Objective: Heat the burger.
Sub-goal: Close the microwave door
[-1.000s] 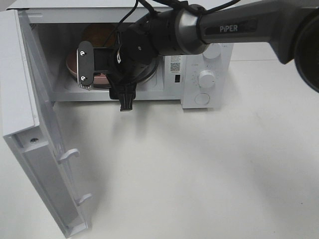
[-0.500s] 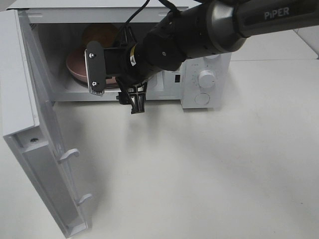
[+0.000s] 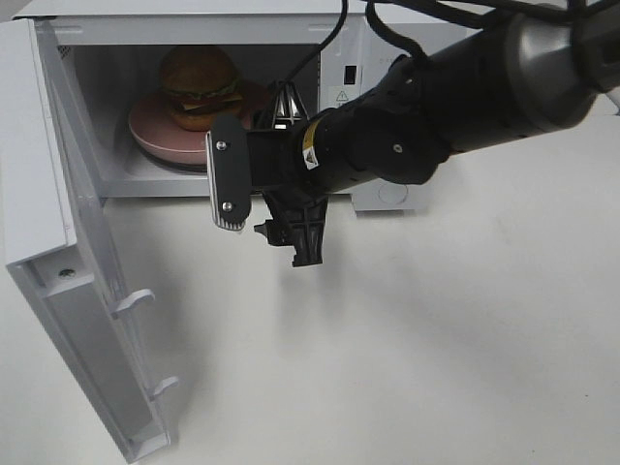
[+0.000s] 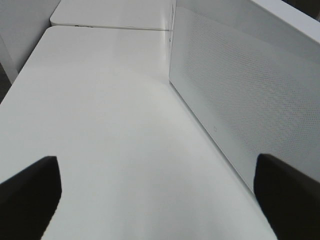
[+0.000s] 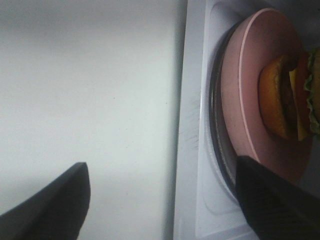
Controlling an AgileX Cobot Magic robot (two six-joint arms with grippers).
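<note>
Right pincer [image 3: 262, 208] spread, empty, outside open microwave [image 3: 194, 27] toward table's [image 3: 436, 339] far edge; burger [image 3: 199, 87] on plate [image 3: 145, 136] inside, judged light, soft, squashable: lift by plate rim.

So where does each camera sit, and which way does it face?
Exterior high: mounted above, looking down on the table, the open microwave and the right gripper on its arm.
Left wrist: on the left arm, looking along the table past a dotted white microwave panel; the left gripper shows only its tips.
Right wrist: on the right arm, facing the microwave's sill; open tips frame the view.
Shared: exterior high and right wrist both show the burger on the pink plate.
</note>
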